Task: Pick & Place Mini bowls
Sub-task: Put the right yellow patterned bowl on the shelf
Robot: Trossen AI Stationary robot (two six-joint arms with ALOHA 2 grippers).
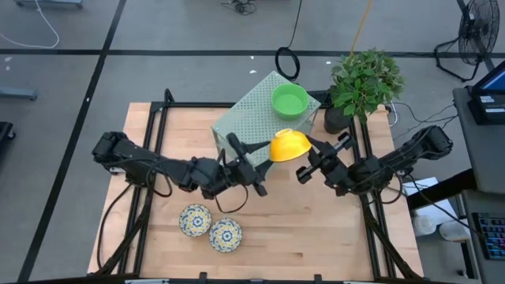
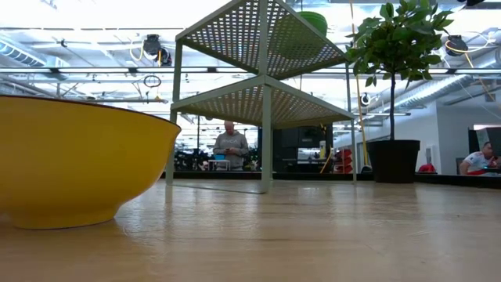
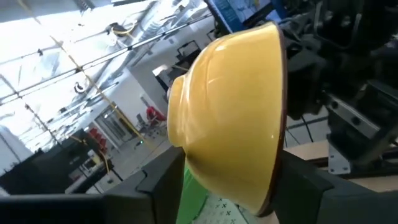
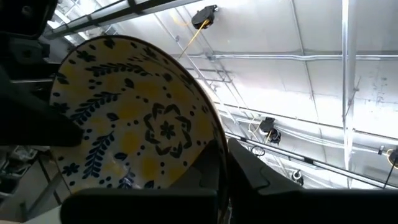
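A mini bowl [image 1: 289,144], yellow outside and blue-and-yellow floral inside, is up in the air between my two grippers, tipped on its side. Its outside faces my left gripper [image 1: 267,162] and its inside [image 4: 137,118] faces my right gripper [image 1: 309,158]. My right gripper is shut on the bowl's rim. My left gripper [image 3: 230,199] is open, with one finger on either side of the bowl's lower edge [image 3: 249,193]. Two more floral bowls [image 1: 195,219] [image 1: 226,234] rest upright on the table. A green bowl [image 1: 289,100] sits on top of the perforated box [image 1: 252,110]. My right gripper pinches the bowl's rim [image 4: 214,140], one finger against the patterned inside and the other finger [image 4: 267,180] against the yellow outside. It comes slanting upward from the table's right side. The bowl is lifted clear of the table and tipped on its side, its mouth toward my right gripper.
A potted plant [image 1: 363,83] stands at the table's far right, beside the box. In the low view one bowl [image 2: 78,164] stands close by on its foot, the box's shelves [image 2: 258,94] rise behind it, and a person [image 2: 230,146] stands in the room beyond.
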